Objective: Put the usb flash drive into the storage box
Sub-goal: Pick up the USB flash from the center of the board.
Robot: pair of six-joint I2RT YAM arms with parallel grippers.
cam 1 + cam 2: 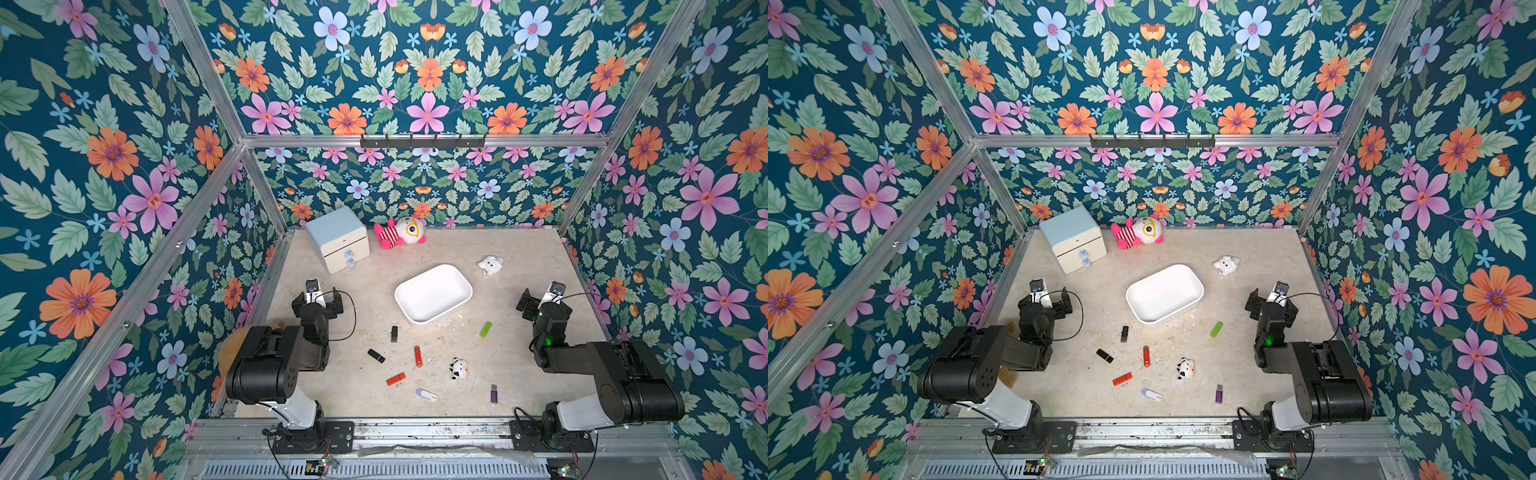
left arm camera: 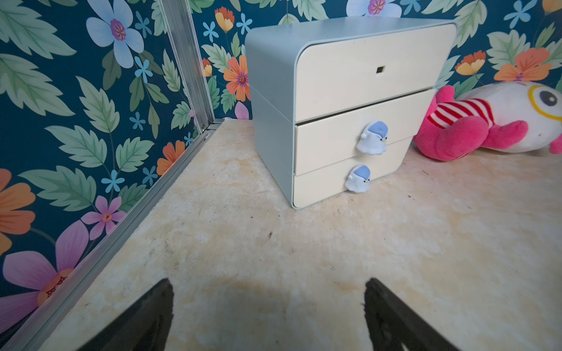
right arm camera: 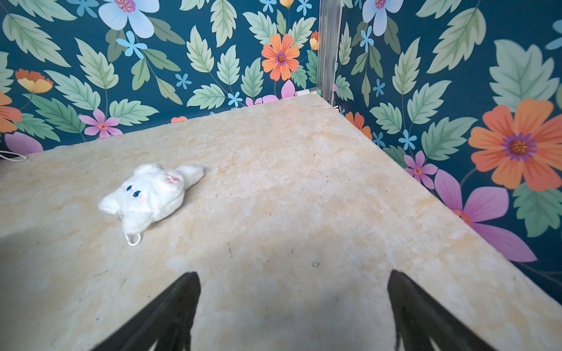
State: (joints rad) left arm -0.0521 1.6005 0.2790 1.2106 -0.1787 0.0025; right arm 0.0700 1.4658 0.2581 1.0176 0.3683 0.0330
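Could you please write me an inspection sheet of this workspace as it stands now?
Surface: beige marbled table, worn, with pale specks beside the box.
Job's things: white storage box empty, mid-table; seven drives lie outside it: green drive, black drives, red drives, white drive, purple drive.
Clutter: drawer cabinet, pink striped plush, white plush, cow toy.
Grippers: left gripper and right gripper open, empty.
Cables: a black cable loops off each wrist, clear of the drives.
Surroundings: floral walls, aluminium frame, hook rail.
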